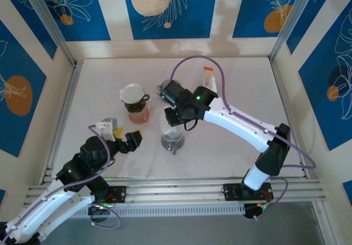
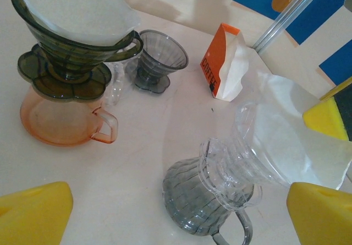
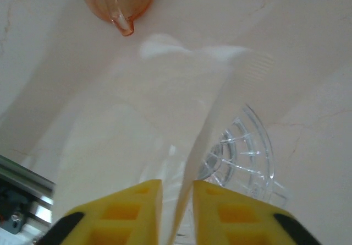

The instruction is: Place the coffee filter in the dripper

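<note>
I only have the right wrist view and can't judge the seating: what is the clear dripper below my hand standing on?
Observer: The clear dripper sits on top of a grey server.
Operator: Is the filter in it yet?
Observer: Only its lower end seems to be inside; the rest leans out over the rim, tilted.
Operator: Where is the left hand?
Observer: Open, nearer the arm bases, apart from the dripper.
</note>
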`<state>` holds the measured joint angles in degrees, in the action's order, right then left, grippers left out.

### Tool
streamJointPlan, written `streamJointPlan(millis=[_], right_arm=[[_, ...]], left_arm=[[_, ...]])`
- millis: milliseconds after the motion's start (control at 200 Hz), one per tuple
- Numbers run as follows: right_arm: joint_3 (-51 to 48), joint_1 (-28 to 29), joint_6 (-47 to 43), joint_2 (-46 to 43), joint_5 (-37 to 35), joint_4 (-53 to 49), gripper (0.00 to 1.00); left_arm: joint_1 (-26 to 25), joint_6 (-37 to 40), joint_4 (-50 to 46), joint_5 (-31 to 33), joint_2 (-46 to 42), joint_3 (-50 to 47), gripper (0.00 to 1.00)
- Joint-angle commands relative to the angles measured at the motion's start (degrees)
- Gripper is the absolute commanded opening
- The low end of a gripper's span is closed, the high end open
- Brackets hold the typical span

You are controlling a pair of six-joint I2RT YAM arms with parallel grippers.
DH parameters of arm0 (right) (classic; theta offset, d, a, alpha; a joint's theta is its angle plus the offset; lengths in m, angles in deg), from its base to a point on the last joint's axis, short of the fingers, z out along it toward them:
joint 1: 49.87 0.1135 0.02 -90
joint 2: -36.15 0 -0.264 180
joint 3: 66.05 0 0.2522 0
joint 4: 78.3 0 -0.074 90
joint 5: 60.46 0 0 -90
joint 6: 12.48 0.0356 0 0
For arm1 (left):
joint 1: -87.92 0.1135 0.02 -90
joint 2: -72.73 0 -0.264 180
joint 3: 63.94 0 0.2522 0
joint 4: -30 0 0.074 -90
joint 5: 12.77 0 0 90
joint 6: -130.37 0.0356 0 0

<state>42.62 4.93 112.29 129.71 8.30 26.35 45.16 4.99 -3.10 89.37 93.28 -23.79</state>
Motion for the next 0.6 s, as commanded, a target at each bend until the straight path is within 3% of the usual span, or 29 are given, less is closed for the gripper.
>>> streamJointPlan(millis=[0, 240, 405, 595], right_arm=[[-0.85, 0.56, -0.76, -1.79, -1.23, -0.73, 0.13], [-1.03, -0.54, -5.53, -2.72, -2.66, -1.16, 0.0], [-0.65, -1.91, -9.19, -2.5, -2.33, -2.2, 0.0], [-2.14, -4.51, -11.91, -2.55, 3.03, -0.12, 0.0]], left_arm=[[0.46, 1.13, 1.59, -2.0, 1.68, 2.04, 1.0], [0.49, 1.0, 1.71, -4.03, 5.33, 3.95, 1.0], [0.49, 0.25, 3.57, -5.22, 6.3, 4.24, 1.0], [0.79, 0.04, 4.98, -8.5, 11.04, 6.64, 1.0]])
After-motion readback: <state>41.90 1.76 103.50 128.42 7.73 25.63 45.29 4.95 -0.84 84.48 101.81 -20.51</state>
